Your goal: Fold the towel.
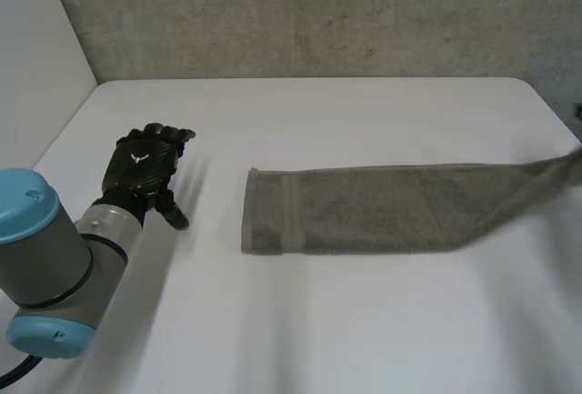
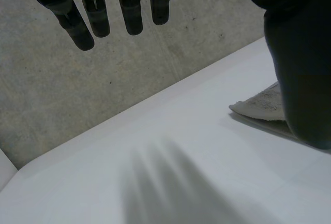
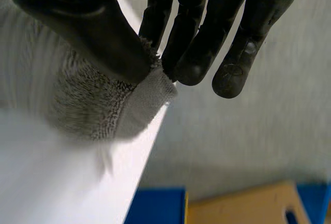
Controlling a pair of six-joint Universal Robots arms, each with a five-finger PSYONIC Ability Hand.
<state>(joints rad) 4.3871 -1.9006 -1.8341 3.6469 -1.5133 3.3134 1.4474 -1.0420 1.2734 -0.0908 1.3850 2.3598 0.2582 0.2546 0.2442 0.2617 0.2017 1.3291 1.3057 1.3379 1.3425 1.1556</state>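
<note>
Item: long grey-brown terry towel [image 1: 364, 212], folded lengthwise into a narrow strip and lying flat across the white table [image 1: 318, 330], its hemmed short end toward the robot's left. The towel's opposite end narrows, rises off the table surface and runs out toward the robot's right. Right black hand [image 3: 88, 22]: grasping, with the thumb pressing the hemmed corner of that raised towel end against the fingertips [image 3: 191, 71]; the cloth hangs from this pinch above the table edge. Left black hand [image 1: 145, 165]: released, its fingers [image 2: 132, 12] straight and slightly spread, holding nothing, poised over bare table well apart from the towel's flat end; in the left wrist view, a pale corner of the towel lies just past the thumb. Left arm [image 1: 55, 267], grey with light-blue caps, extends back from that hand, away from the towel. Grey concrete wall [image 1: 318, 12] stands behind the table, on the far side of the towel.
</note>
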